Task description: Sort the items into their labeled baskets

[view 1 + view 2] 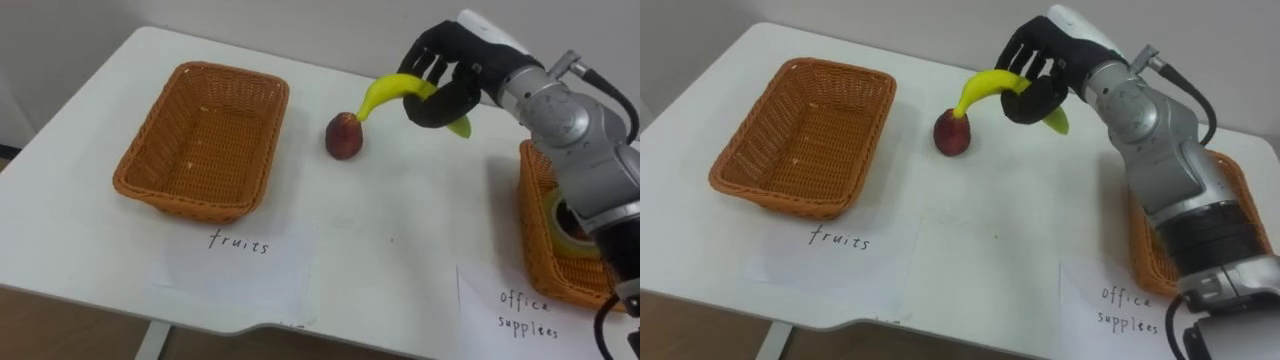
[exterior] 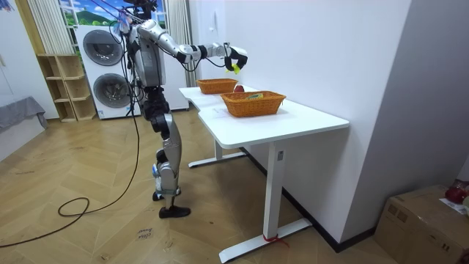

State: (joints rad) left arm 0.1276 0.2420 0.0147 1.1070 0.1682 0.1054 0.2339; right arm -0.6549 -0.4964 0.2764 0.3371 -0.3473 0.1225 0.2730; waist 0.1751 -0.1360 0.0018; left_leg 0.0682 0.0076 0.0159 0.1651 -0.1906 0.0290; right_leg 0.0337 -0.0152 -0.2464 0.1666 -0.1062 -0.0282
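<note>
Right hand (image 1: 455, 60) is raised over the far side of the table (image 1: 400, 250), fingers and thumb curled round the banana (image 1: 385, 92). Its stem end juts left from the fingers, just above the red fruit (image 1: 344, 136). The fruit basket (image 1: 150, 170) sits well left.

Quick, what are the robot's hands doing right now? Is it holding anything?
Right hand: shut, fingers curled round the banana.
Left hand: cannot be told.

A white table (image 2: 293, 121) stands on wooden floor (image 2: 88, 183).
</note>
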